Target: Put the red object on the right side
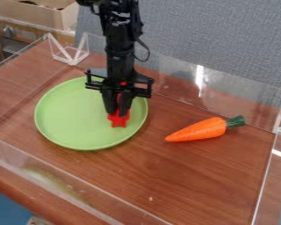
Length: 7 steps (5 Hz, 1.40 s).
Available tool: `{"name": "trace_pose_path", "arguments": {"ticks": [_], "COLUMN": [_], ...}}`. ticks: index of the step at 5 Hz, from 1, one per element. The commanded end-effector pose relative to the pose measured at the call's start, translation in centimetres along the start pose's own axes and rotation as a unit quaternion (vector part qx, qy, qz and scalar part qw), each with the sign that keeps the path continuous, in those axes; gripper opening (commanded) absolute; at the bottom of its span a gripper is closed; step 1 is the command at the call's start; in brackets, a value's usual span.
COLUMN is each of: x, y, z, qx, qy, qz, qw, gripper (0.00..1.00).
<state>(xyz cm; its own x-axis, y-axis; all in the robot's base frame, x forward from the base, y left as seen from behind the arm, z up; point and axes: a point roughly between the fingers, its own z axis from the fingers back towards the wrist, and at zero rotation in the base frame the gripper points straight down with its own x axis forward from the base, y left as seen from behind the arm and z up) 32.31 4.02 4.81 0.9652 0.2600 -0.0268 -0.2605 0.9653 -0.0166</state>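
Note:
The red object [116,119] lies on the right part of the green plate [67,119], with its near end showing below the fingers. My black gripper [118,107] points straight down over it, its jaws drawn in against the block's sides, shut on it. The rest of the block is partly hidden behind the fingers.
An orange carrot [204,129] with a green top lies on the wooden table right of the plate. Clear plastic walls [242,92] fence the table's edges. Cardboard boxes [38,18] stand at the back left.

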Motion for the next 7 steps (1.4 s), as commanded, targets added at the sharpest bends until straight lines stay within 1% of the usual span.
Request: {"name": "trace_pose_path", "arguments": {"ticks": [1,2,3,4,5,6,7], "x": [-0.6,-1.5,-1.2,-0.8,-0.6,-1.2,-2.1], "y": [-1.3,-1.8,-1.8,-1.7,-1.0,1.3,0.3], "z": [2.1,4.0,6.1,7.9,9.5,10.0,11.0], "qx": [-0.006,-0.010,-0.021,-0.030,-0.037,-0.042,-0.042], "qy": [-0.012,-0.014,-0.023,-0.028,-0.033,-0.033,-0.044], "qz": [-0.026,-0.045,-0.059,-0.077,-0.093,-0.079,-0.143], "qw": [0.9996,0.9989,0.9978,0.9962,0.9944,0.9955,0.9879], "gripper": [0.00,0.00,0.00,0.00,0.00,0.00,0.00]}}
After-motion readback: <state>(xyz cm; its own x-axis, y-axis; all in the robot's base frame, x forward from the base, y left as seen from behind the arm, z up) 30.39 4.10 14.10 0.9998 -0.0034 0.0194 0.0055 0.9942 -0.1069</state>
